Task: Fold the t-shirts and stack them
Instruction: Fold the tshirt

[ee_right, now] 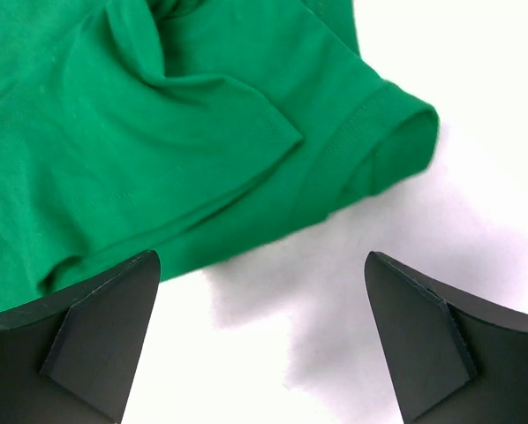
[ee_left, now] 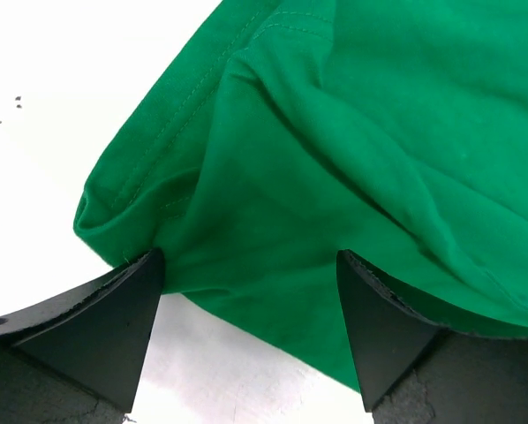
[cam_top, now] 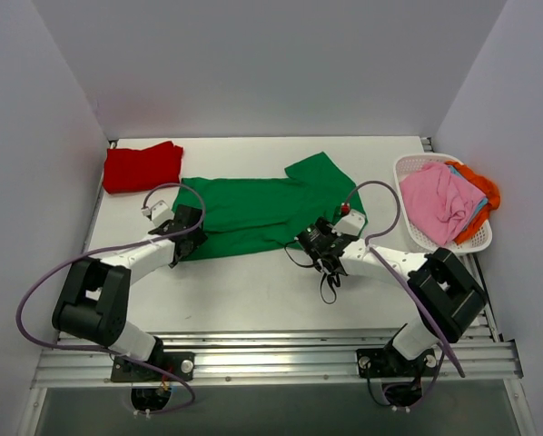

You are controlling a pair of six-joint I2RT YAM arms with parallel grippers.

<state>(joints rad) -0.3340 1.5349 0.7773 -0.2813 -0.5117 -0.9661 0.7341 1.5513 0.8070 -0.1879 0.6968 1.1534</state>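
I see the green shirt (cam_top: 253, 213) lying rumpled on the table (cam_top: 253, 300), just ahead of both pincers. The red shirt (cam_top: 143, 166) sits well beyond the left pincer (ee_left: 251, 265), whose wide jaws straddle a hem corner. The right pincer (ee_right: 264, 261) is also wide, with the sleeve ahead and off to one side. Risk: the right jaws may close on bare table, and the left may pinch bunched layers.

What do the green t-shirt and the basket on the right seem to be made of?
The green t-shirt: soft matte knit, probably cotton jersey; it drapes in loose folds and shows stitched hems in the wrist views. The basket: white, rigid, likely moulded plastic, given its regular lattice wall.
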